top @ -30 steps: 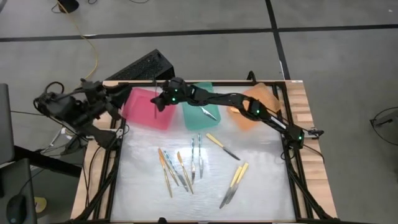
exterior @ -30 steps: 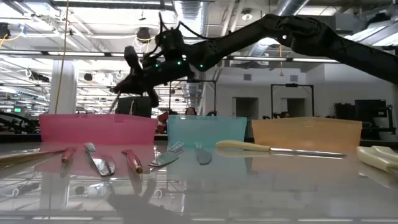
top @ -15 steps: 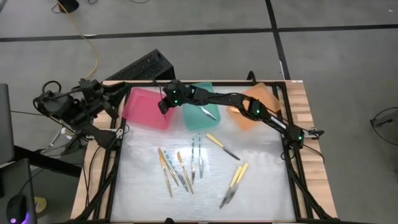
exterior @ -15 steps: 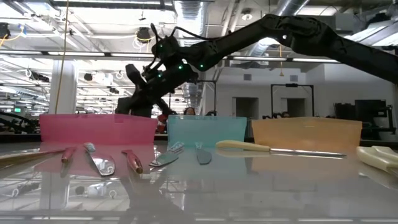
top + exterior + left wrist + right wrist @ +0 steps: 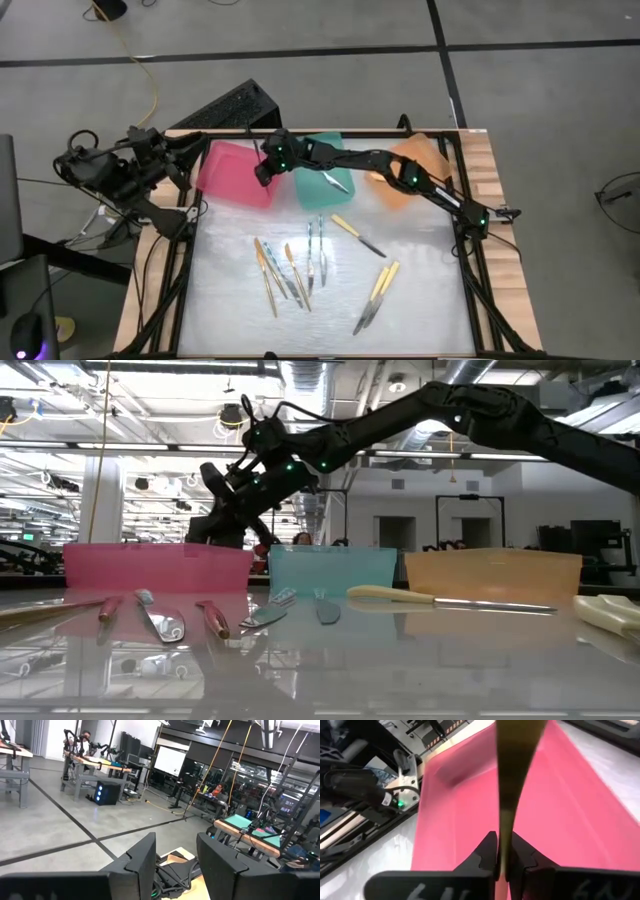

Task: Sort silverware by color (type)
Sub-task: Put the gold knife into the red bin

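My right gripper [image 5: 262,166] reaches across the table and hovers over the pink tray [image 5: 228,172], shut on a slim utensil with a yellowish handle [image 5: 512,765]. In the low view the gripper [image 5: 218,510] hangs above the tray's wall [image 5: 150,565], which hides the utensil's lower end. More silverware lies flat on the table: a cluster [image 5: 283,270], a teal pair [image 5: 315,250], a yellow knife [image 5: 358,236] and a yellow pair [image 5: 377,295]. My left gripper [image 5: 175,865] waits off the table's left edge, open, pointing level into the room. My right gripper pinches the utensil at a narrow stretch [image 5: 504,837] between its two fingers [image 5: 487,852]. The wider yellowish part runs on beyond the fingertips over the pink tray. The fingers slant downward from the table's right side. The utensil is lifted clear of the table.
A teal tray [image 5: 310,150] with one utensil [image 5: 335,181] in it and an orange tray [image 5: 405,178] stand beside the pink one along the far edge. A black box [image 5: 225,108] lies on the floor beyond. Black frame rails [image 5: 470,260] border the table.
My right gripper has tipped its fingers downward over the pink tray and rolled a little. The utensil has turned with it and sunk lower, toward the tray.
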### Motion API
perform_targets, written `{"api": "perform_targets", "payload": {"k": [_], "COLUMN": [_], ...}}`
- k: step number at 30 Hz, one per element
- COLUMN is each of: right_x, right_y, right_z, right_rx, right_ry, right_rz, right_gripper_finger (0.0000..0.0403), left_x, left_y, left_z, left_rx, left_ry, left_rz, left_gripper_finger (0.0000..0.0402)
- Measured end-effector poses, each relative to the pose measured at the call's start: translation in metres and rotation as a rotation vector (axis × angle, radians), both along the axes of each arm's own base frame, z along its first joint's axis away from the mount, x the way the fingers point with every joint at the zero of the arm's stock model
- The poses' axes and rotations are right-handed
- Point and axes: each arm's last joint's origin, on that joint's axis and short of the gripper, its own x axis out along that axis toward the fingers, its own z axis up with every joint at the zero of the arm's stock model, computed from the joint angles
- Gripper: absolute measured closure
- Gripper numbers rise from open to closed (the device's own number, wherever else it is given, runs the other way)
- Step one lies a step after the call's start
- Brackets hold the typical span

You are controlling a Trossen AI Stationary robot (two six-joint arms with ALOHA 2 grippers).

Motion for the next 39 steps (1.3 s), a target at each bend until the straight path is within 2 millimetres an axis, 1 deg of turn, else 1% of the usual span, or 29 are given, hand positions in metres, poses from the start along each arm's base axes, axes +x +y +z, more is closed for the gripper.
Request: {"api": "perform_targets", "payload": {"k": [4,14,18,20,22,24,26,28,32,34,37,39], "right_x": [0.0,0.0,-0.001,-0.002,-0.004,-0.007,-0.017,-0.027,-0.056,-0.076,-0.108,-0.127], "right_y": [0.001,0.0,-0.001,-0.003,-0.006,-0.01,-0.015,-0.018,-0.026,-0.027,-0.025,-0.022], "right_z": [0.0,0.001,0.001,0.007,0.02,0.039,0.063,0.084,0.131,0.157,0.197,0.217], "right_rx": [0.002,0.006,0.015,0.03,0.033,0.031,0.047,0.018,-0.055,-0.079,-0.127,-0.153], "right_ry": [-0.004,-0.006,-0.008,-0.008,-0.034,-0.073,-0.102,-0.119,-0.103,-0.088,-0.083,-0.067], "right_rz": [0.013,0.017,0.017,0.031,0.046,0.062,0.093,0.096,0.11,0.108,0.105,0.099], "right_gripper_finger": [0.0335,0.0236,0.022,0.0219,0.0221,0.0225,0.023,0.0234,0.0239,0.024,0.0241,0.0241], "left_x": [0.0,0.0,0.0,0.0,0.0,0.0,0.0,0.001,0.001,0.001,0.002,0.002], "left_y": [0.0,0.0,0.0,0.0,0.0,0.0,0.0,-0.001,-0.001,-0.002,-0.002,-0.002], "left_z": [0.0,0.0,-0.001,-0.002,-0.002,-0.002,-0.002,-0.002,-0.004,-0.004,-0.006,-0.007], "left_rx": [0.0,0.009,0.016,0.02,0.022,0.023,0.024,0.025,0.035,0.04,0.05,0.055], "left_ry": [0.0,0.008,0.02,0.028,0.032,0.034,0.034,0.033,0.046,0.055,0.075,0.086], "left_rz": [0.0,0.001,0.001,0.0,0.001,0.001,-0.005,-0.024,-0.053,-0.064,-0.08,-0.081], "left_gripper_finger": [0.0276,0.0276,0.0276,0.0276,0.0276,0.0276,0.0276,0.0276,0.0276,0.0276,0.0276,0.0276]}}
